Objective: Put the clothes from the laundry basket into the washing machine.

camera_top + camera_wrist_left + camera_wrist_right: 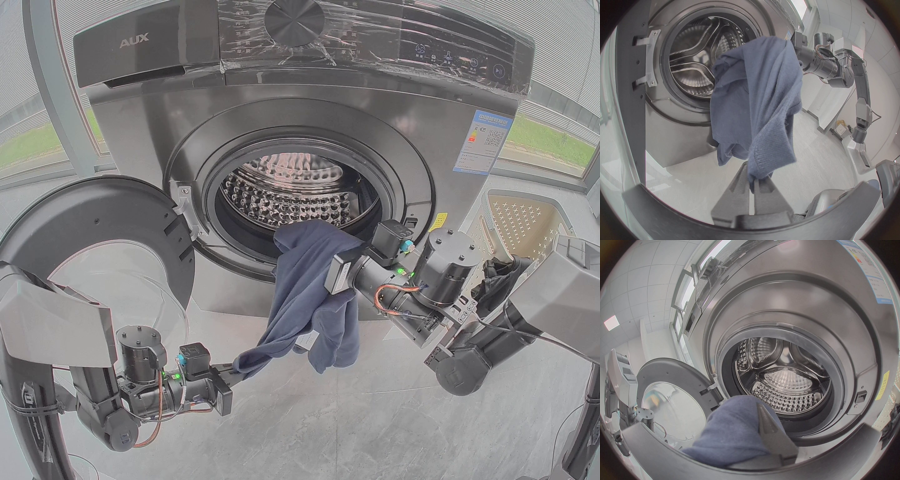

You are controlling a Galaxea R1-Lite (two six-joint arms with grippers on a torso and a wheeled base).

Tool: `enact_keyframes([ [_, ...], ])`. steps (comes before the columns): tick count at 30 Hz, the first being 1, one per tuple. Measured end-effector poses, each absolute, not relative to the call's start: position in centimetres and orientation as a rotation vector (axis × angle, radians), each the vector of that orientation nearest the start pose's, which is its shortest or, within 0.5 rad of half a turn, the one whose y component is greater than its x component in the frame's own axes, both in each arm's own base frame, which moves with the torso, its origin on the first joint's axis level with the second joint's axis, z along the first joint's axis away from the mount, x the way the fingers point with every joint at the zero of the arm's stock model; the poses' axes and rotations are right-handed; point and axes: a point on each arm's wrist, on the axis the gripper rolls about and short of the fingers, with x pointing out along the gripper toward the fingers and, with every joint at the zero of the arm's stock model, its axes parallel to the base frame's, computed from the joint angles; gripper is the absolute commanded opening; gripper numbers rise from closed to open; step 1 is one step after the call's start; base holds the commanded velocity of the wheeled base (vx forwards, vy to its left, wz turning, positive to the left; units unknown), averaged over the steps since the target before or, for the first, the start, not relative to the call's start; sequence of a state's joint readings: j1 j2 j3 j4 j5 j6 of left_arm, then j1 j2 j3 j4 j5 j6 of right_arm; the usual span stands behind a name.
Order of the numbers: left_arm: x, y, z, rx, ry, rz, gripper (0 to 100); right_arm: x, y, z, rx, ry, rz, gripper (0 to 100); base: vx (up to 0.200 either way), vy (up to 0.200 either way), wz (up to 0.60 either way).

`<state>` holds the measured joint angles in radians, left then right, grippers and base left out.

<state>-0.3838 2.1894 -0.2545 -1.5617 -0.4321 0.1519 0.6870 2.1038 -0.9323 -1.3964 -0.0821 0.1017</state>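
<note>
- Blue sweater [309, 294] hangs in the air just in front of the drum mouth [294, 187]. Its top is level with the mouth's lower rim. None of it is inside yet.
- Right claw [334, 269] pinches the top of the sweater. In the right wrist view one finger [773, 433] lies bare against the cloth and the other is buried under it.
- Left claw [755, 182] is pressed together on the knitted hem, low and well out from the mouth, on the door side.
- Key relation: the sweater's long axis runs from the right claw at the rim down and outward to the left claw. The mouth lies straight ahead of the right claw and slightly above it.
- The right arm is the nearer to the mouth, so I judge it should lead the push in. The left end trails, and I expect to have to lift or release it.
- Risk, as I judge it: the hanging middle fold could catch on the lower rim.
- Door [94, 231] is swung fully open beside the mouth, on the left arm's side, and leaves the way in open.
- Laundry basket [531, 225] stands on the other side of the mouth, with a dark garment [500, 278] in it.
- Below the mouth is a pale, smooth tiled floor [350, 425]. The drum is shiny perforated steel.
</note>
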Motion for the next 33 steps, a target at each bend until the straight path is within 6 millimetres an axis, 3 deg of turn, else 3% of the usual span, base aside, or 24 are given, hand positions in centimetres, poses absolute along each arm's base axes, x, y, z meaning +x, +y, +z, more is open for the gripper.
enact_keyframes([
  [1,25.2,-11.2,1.6,0.132,0.327,-0.834,100,30.2,24.7,15.0,0.185,-0.183,0.615,0,0.0,0.0,0.0],
  [20,23.3,-11.2,0.6,0.155,0.4,-0.94,100,30.5,24.7,15.8,0.199,-0.216,0.611,0,0.0,0.0,0.0],
  [33,26.3,-14.7,7.9,0.04,0.065,-0.962,100,29.8,25.8,15.1,0.195,-0.195,0.64,0,0.0,0.0,0.0],
])
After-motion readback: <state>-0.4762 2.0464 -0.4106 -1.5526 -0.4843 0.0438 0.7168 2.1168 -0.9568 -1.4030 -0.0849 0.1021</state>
